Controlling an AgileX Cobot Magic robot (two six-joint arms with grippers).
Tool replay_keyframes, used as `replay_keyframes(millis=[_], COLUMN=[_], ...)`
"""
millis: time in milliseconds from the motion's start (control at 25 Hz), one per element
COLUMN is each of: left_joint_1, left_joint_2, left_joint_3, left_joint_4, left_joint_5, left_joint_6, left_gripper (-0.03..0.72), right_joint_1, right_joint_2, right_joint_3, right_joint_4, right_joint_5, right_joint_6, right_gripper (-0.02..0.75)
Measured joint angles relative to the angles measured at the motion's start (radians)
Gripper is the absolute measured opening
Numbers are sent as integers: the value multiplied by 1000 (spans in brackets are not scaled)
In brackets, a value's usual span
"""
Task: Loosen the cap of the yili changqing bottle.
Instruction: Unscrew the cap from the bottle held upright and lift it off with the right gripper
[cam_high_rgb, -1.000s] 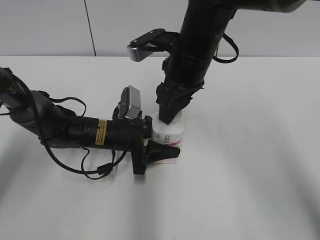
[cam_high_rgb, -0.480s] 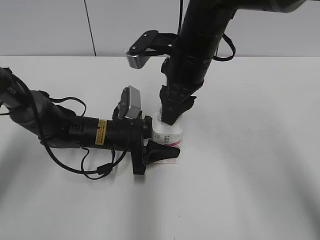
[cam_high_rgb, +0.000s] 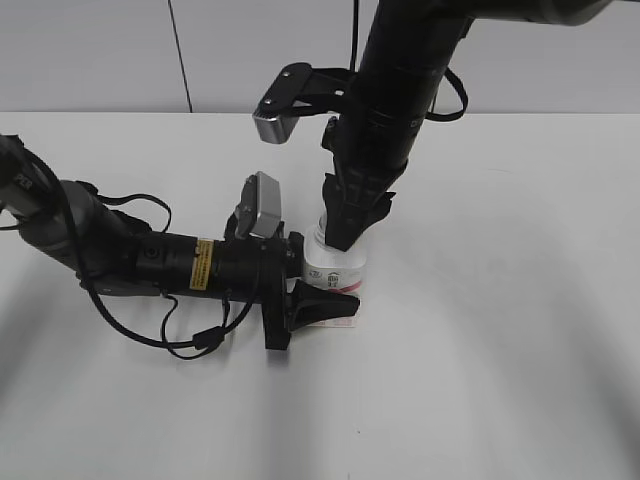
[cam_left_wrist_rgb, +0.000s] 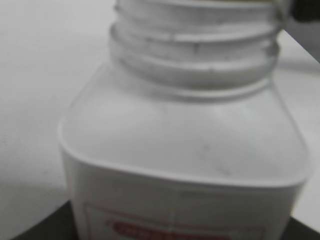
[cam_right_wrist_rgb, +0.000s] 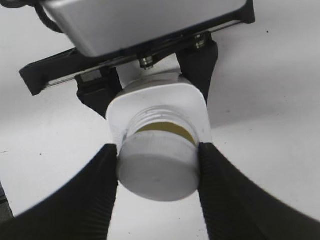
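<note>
A plain white worktop (cam_high_rgb: 500, 350) fills most of the exterior view, and behind it, along the top of the frame, runs a pale grey wall (cam_high_rgb: 90, 50) with one dark vertical seam at upper left.

The yili changqing bottle (cam_high_rgb: 338, 270) stands upright just right of the frame's centre, its long axis vertical and its neck pointing straight up; a strip of pink-red label shows at its base. In the left wrist view the bottle's squarish white shoulder and threaded neck fill the frame, blurred by closeness.

The left gripper (cam_high_rgb: 310, 305) reaches in from the left of the frame, lying low along the worktop, and clasps the bottle's body, one black finger across its lower front; in the right wrist view its fingers sit on either side of the body at upper centre.

The right gripper (cam_right_wrist_rgb: 157, 172) comes down from the top of the exterior view and clamps the cap (cam_right_wrist_rgb: 157, 170) between its two black ribbed fingers (cam_right_wrist_rgb: 95, 190). The cap sits tilted and shifted off the neck, so the bare thread and a yellowish opening show behind it.
</note>
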Motion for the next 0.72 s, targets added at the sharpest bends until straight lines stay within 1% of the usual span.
replay_keyframes(millis=[560, 720], left_joint_1=[0, 0], left_joint_2=[0, 0], left_joint_3=[0, 0], left_joint_4=[16, 18], left_joint_5=[-6, -6], left_joint_6=[0, 0], left_gripper=[386, 386], right_joint_1=[0, 0], right_joint_2=[-26, -38], right_joint_3=[0, -7], right_joint_4=[-9, -50], right_joint_5=[35, 60], right_joint_6=[-4, 64], right_gripper=[389, 389])
